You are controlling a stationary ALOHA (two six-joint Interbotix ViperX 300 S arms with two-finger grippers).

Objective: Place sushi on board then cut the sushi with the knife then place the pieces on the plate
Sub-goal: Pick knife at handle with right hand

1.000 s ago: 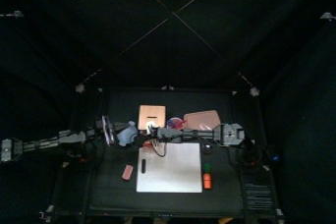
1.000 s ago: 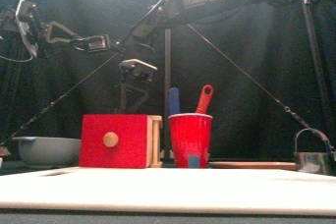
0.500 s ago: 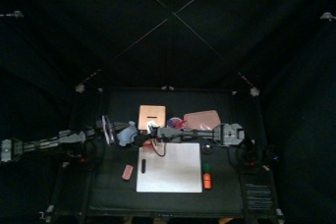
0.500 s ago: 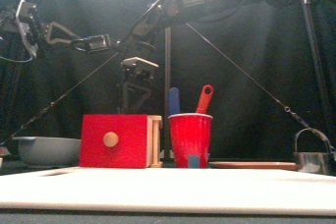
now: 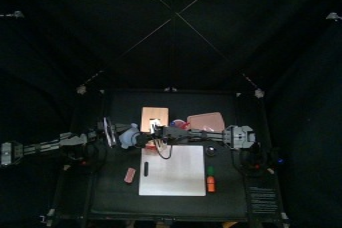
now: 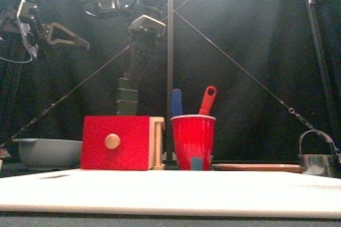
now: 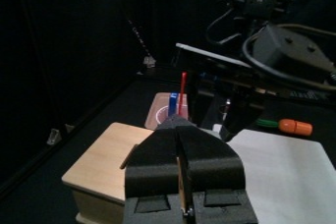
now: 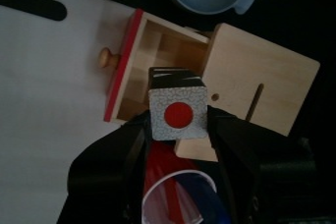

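Observation:
My right gripper is shut on the dark green sushi roll, whose white end with a red centre faces the wrist camera. The roll hangs upright above the wooden box, whose red drawer stands pulled out. In the front view the right gripper is high over the box. The left gripper is shut on nothing and hovers left of the box. A red cup holds the blue knife and the red knife. The white board lies in front, and the pink plate at the back right.
A blue-grey bowl sits left of the box. The metal cutter stands at the right. On the table's front, a red toy lies left of the board and an orange toy on its right edge.
The right gripper has risen, lifting the sushi roll up out of the box's drawer. The left arm has stayed in place.

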